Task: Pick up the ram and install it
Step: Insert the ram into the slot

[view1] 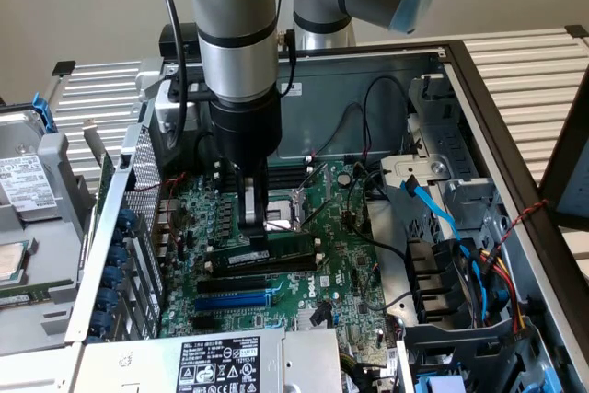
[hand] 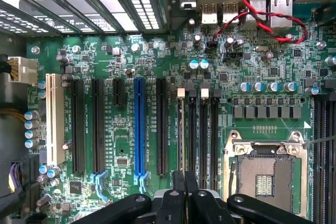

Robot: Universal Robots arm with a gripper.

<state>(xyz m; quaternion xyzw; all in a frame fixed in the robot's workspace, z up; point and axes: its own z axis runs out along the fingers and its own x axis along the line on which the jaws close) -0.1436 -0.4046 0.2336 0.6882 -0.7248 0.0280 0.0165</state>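
Over the open case (view1: 479, 108), in the exterior view, the arm (view1: 237, 34) reaches straight down to the board (view1: 198, 218). Its claw (view1: 257, 227) is narrow, pinched on the upper edge of the ram (view1: 281, 248), which stands on edge along a black slot near the board's middle. By this view's clock, the socket (view1: 294, 202) lies at 1 o'clock of the claw, the blue slot (view1: 235, 301) at 6 o'clock of the ram, and blue cables (view1: 433, 204) at 3 o'clock.

From the wrist, the claw (hand: 185, 177) shows two fingers close together. The ram (hand: 181, 129) runs edge-on out from between them, seated along the first memory slot, between the blue slot (hand: 139, 129) and the socket (hand: 265, 174).
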